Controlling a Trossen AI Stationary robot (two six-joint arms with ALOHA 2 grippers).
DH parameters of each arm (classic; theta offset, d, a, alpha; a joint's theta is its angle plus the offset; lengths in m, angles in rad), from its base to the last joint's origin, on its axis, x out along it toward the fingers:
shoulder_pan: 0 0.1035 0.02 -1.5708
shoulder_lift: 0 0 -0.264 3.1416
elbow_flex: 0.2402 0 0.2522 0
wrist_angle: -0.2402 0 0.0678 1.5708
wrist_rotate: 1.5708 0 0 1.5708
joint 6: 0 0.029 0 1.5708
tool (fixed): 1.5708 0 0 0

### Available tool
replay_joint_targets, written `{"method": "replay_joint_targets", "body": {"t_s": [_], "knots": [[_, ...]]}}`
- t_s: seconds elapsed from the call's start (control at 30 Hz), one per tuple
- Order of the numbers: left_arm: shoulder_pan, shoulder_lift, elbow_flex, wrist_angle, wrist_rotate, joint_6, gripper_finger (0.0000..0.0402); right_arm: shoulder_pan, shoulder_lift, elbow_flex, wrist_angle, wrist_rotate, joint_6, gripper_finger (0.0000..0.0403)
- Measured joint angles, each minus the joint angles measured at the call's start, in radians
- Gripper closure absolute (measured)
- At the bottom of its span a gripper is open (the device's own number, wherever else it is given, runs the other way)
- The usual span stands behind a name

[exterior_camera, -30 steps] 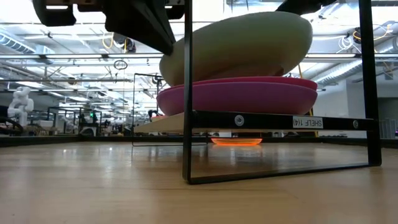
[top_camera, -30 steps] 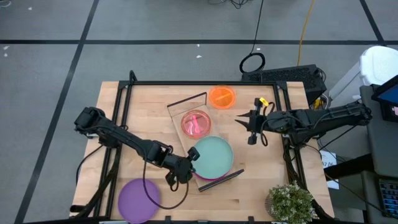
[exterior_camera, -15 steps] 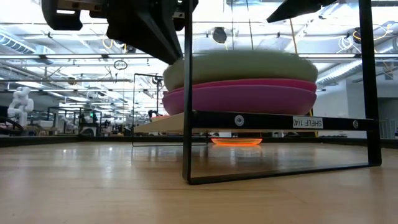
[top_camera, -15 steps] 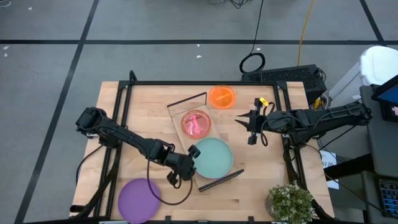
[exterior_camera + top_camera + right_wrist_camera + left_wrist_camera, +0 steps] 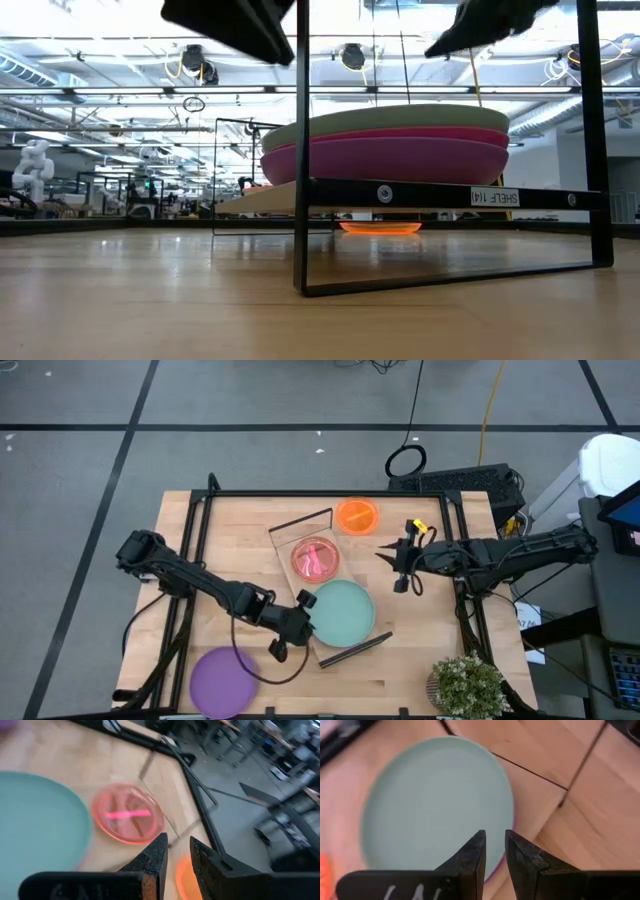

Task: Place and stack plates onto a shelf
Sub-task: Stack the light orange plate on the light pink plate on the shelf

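Observation:
The teal plate (image 5: 340, 610) lies flat on the magenta plate (image 5: 390, 158) at the near end of the shelf (image 5: 288, 552). A small pink divided plate (image 5: 315, 558) sits on the shelf's far half. An orange plate (image 5: 357, 515) lies on the table beyond the shelf. The purple plate (image 5: 222, 680) lies at the near left of the table. My left gripper (image 5: 495, 837) hovers above the teal plate's left rim, open by a narrow gap and holding nothing. My right gripper (image 5: 400, 568) hangs in the air right of the shelf, open and holding nothing.
A potted plant (image 5: 468, 685) stands at the table's near right corner. Black frame rails (image 5: 300, 493) run along the table's far edge and sides. Thin black wire frames (image 5: 300, 150) rise at both short ends of the shelf. Bare tabletop (image 5: 230, 540) lies left of the shelf.
My left gripper has opened and let go of the teal plate, rolling its wrist and rising slightly. The plate, tilted a second ago, has dropped flat onto the magenta plate.

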Motion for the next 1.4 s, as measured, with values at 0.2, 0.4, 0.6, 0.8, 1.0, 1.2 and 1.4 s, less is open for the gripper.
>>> {"method": "replay_joint_targets", "body": {"t_s": [0.2, 0.4, 0.6, 0.8, 1.0, 1.2, 1.4], "knots": [[0.0, -0.102, 0.0, -0.063, -0.149, -0.135, 0.0323, -0.1, 0.055, -0.03, 0.038, 0.008, -0.031, 0.0345], [0.022, -0.156, 0.001, -0.169, -0.177, -0.272, 0.0323, -0.237, 0.148, -0.03, 0.103, -0.137, -0.067, 0.0349], [0.022, -0.151, -0.006, -0.289, -0.177, -0.38, 0.0323, -0.372, 0.268, -0.03, 0.149, -0.224, -0.139, 0.0349], [0.01, -0.167, -0.11, -0.279, -0.177, -0.439, 0.0323, -0.482, 0.38, -0.03, 0.186, -0.335, -0.162, 0.0348], [-0.002, -0.165, -0.228, -0.161, -0.175, -0.439, 0.0323, -0.529, 0.469, -0.03, 0.197, -0.367, -0.184, 0.0348], [-0.002, -0.165, -0.279, -0.084, -0.172, -0.456, 0.0323, -0.557, 0.54, -0.03, 0.211, -0.411, -0.185, 0.0348], [-0.005, -0.165, -0.281, -0.052, -0.17, -0.475, 0.0323, -0.562, 0.588, -0.03, 0.223, -0.348, -0.212, 0.0328]]}}
